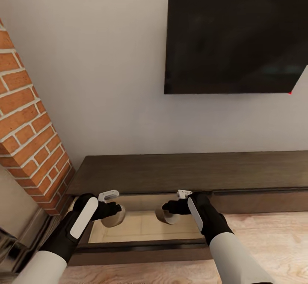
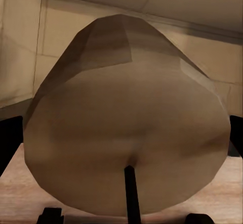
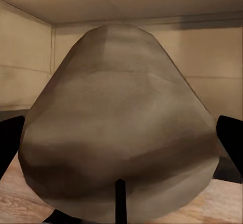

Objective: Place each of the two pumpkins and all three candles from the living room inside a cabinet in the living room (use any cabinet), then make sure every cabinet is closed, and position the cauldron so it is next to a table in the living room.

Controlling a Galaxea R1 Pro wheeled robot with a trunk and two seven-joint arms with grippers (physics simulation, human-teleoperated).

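Observation:
The cabinet (image 1: 179, 172) is a long, low, dark-brown unit against the wall, and one of its drawers (image 1: 141, 229) is pulled out, showing a pale beige inside. Both arms reach over that drawer. My left gripper (image 1: 114, 212) is shut on a cream-beige candle (image 1: 115, 221) above the drawer's left part. My right gripper (image 1: 168, 210) is shut on a second candle (image 1: 165, 218) above its right part. In the left wrist view a candle (image 2: 126, 122) sits between the black fingers (image 2: 9, 138), with the drawer's walls behind. The right wrist view shows the other candle (image 3: 119, 133) held the same way. The pumpkins, cauldron and table are out of view.
A red brick column (image 1: 30, 138) stands close at the left of the cabinet. A black television (image 1: 235, 40) hangs on the wall above it. The drawer's dark front (image 1: 137, 249) juts out over the pale wooden floor (image 1: 265, 241).

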